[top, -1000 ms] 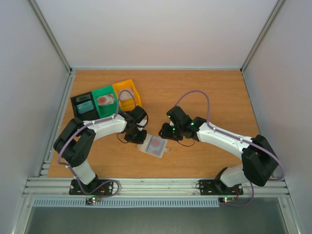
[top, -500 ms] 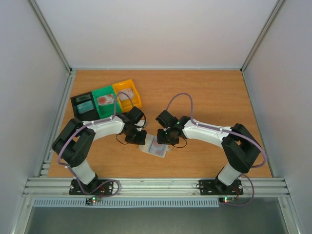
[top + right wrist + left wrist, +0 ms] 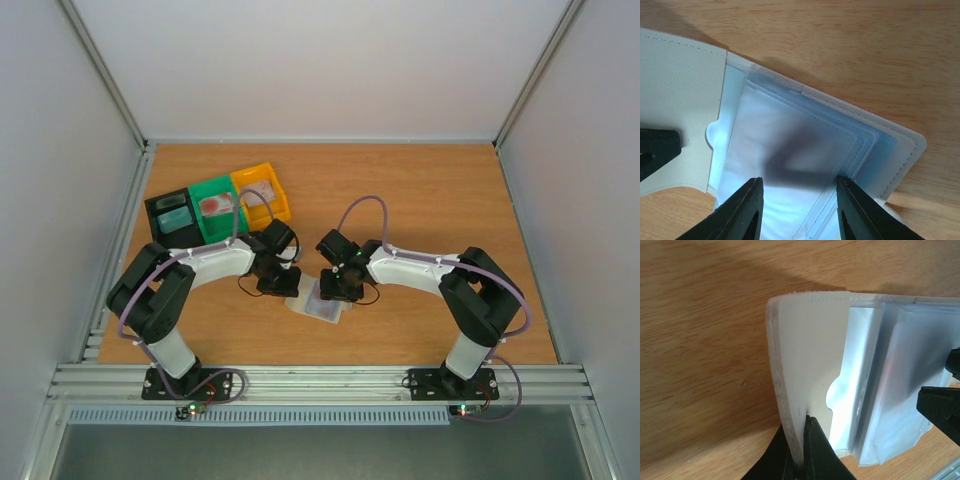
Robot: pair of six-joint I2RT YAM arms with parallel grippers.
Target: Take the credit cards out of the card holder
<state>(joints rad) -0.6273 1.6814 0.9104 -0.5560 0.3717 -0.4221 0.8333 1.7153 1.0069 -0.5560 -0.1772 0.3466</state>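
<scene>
1. My left gripper [image 3: 800, 432] is pressed together on the near edge of the card holder [image 3: 810, 340], pinching its white flap [image 3: 805, 370] between my fingertips.
2. My right gripper [image 3: 799, 181] stands spread, with 1 finger on each side above the holder's clear pockets [image 3: 790, 145].
3. The holder lies open on the wooden table [image 3: 700, 340], between my 2 grippers.

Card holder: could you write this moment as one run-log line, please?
left gripper: shut on card holder cover edge | right gripper: open, astride clear pockets | holder: spread open on table
</scene>
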